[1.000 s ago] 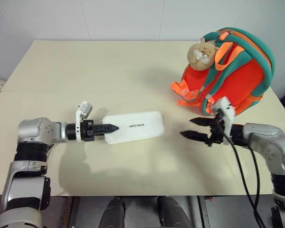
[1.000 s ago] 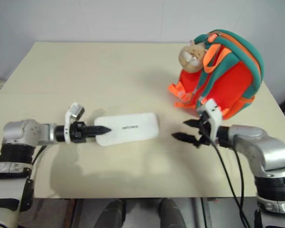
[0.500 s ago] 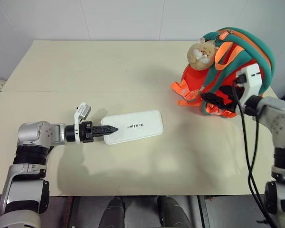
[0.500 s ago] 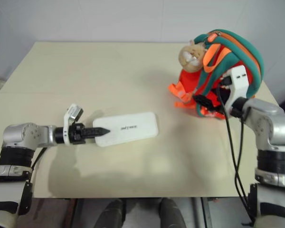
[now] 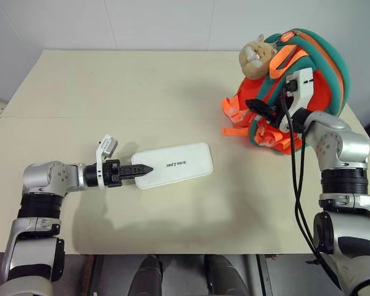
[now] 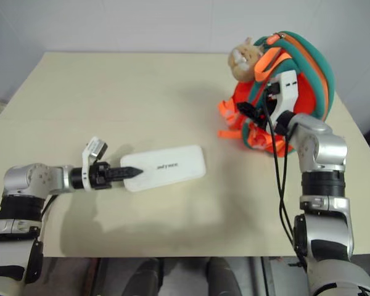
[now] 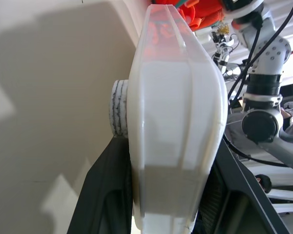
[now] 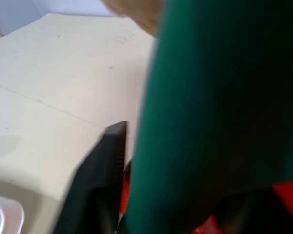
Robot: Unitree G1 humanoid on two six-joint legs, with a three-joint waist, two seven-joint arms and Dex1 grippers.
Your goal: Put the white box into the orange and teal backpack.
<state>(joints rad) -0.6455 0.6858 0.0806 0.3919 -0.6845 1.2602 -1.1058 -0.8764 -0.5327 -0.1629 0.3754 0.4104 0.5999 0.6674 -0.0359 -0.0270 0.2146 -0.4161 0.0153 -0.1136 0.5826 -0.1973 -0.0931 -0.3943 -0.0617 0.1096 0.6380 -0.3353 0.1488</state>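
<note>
A cream-coloured desk (image 5: 142, 86) with a matte top fills the middle of the scene, and a faint straight seam (image 5: 111, 118) runs across it from side to side. Behind its far edge stands a pale wall of large panels (image 5: 160, 21), their joints showing as thin lines. A strip of dark floor (image 5: 172, 271) lies below the near edge.

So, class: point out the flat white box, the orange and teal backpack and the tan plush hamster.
flat white box (image 5: 179, 164), left eye view, printed top.
orange and teal backpack (image 5: 333, 65), left eye view, teal trim.
tan plush hamster (image 5: 254, 52), left eye view, face.
</note>
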